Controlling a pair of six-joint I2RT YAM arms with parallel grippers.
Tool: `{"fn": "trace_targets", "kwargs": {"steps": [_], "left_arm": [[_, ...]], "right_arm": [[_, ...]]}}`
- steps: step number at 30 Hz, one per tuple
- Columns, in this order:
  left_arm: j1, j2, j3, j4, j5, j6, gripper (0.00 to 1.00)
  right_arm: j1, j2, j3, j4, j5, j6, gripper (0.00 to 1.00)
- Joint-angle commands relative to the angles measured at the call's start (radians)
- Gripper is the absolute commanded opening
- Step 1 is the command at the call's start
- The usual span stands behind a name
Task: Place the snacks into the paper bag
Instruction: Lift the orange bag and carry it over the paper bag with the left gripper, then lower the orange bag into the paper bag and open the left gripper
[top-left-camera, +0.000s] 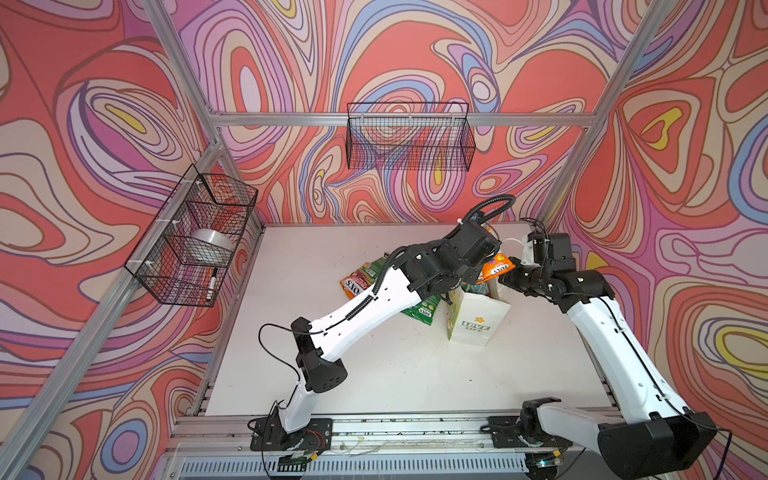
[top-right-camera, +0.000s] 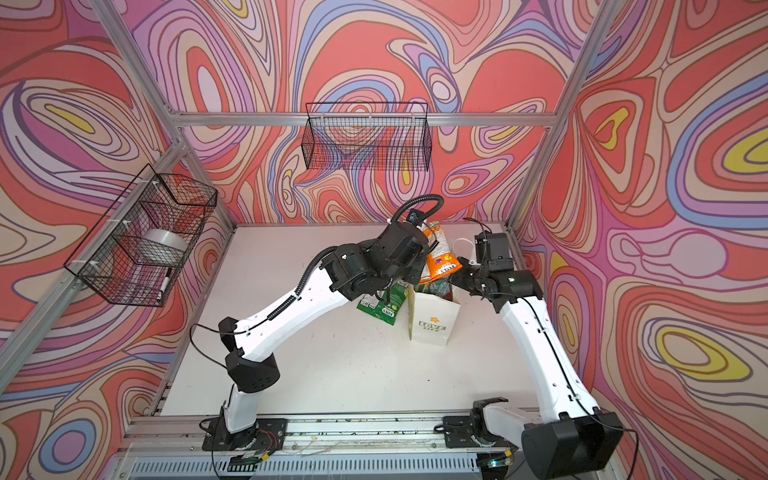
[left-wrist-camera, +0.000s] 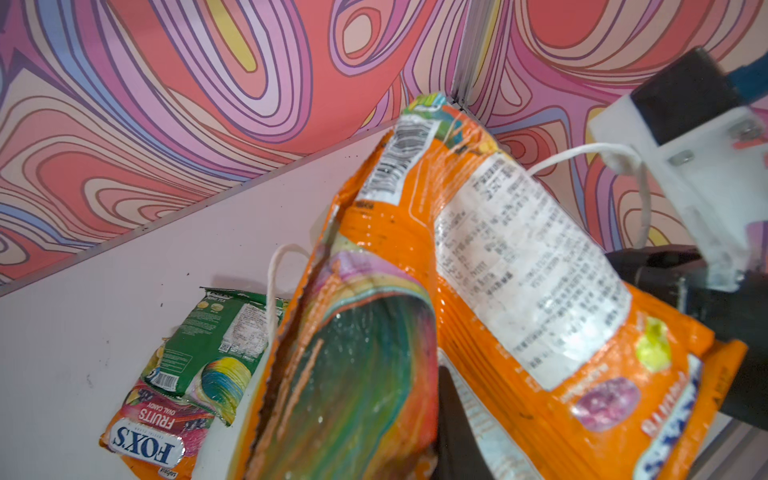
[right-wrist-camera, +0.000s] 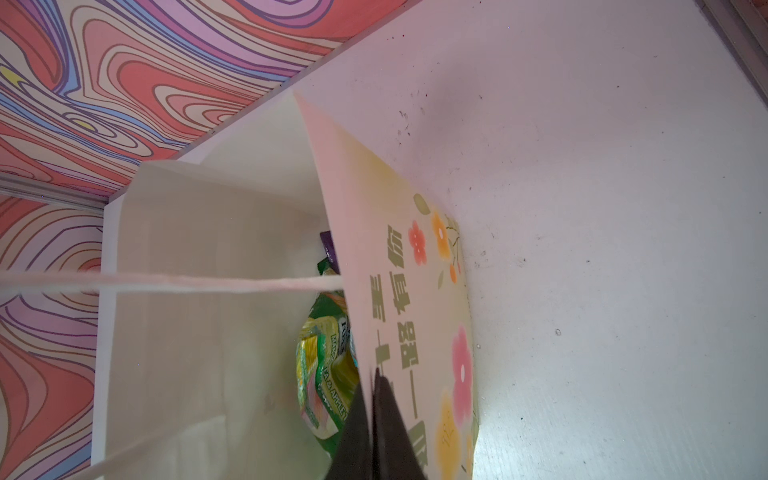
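1. A side wire basket (top-left-camera: 178, 293) hangs on the left wall. It holds a roll of tape (top-left-camera: 212, 245) and a marker (top-left-camera: 212, 284). A back wire basket (top-left-camera: 409, 137) hangs on the rear wall.
2. On the white bench (top-left-camera: 332, 374), left of the bag, an orange FOX'S packet (top-left-camera: 354, 286) lies logo up. In the left wrist view a back-up green packet (left-wrist-camera: 208, 345) overlaps one end of it.
3. A flat green packet (top-left-camera: 422, 311) lies on the bench just beside the bag, partly under the left arm.
4. The left end effector (left-wrist-camera: 457, 424) is narrow and clamped on the held orange packet (top-left-camera: 496, 266). One dark finger (left-wrist-camera: 453, 399) shows against the glossy film and the other is hidden. The packet is up off the bench, over the bag's open top. I cannot tell whether it touches the rim.
5. The paper bag (top-left-camera: 478, 320) stands upright on the bench, right of centre and toward the back. Its "LOVE LIFE" print faces the camera in both top views. The right wrist view shows a bagged green packet (right-wrist-camera: 324, 365) and a purple packet corner (right-wrist-camera: 330, 245) inside it.
6. The right end effector (right-wrist-camera: 374, 432) is closed, with its dark fingers pinching the bag's flower-printed wall at the rim. A cord handle (right-wrist-camera: 166, 282) stretches across the mouth.
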Motion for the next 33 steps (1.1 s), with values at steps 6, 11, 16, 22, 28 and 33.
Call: {"fn": "trace_targets", "kwargs": {"steps": [6,11,16,22,28,33], "left_arm": [[0.004,0.067,0.090,-0.039,-0.126,0.070,0.01],[0.004,0.108,0.151,-0.018,-0.131,0.106,0.01],[0.004,0.141,0.177,-0.033,-0.188,0.136,0.01],[0.004,0.140,0.176,-0.019,-0.163,0.149,0.01],[-0.009,0.144,0.177,0.003,-0.094,0.141,0.01],[-0.017,0.165,0.186,0.016,-0.021,0.125,0.01]], "right_arm": [[0.005,-0.053,0.000,0.033,-0.011,-0.009,0.00],[0.006,-0.060,0.002,0.026,-0.005,-0.011,0.00],[0.006,-0.066,0.001,0.023,0.000,-0.014,0.00],[0.005,-0.061,-0.003,0.030,-0.001,-0.013,0.00],[0.007,-0.056,0.003,0.030,-0.003,-0.012,0.00],[0.006,-0.053,0.004,0.034,-0.014,-0.009,0.00]]}}
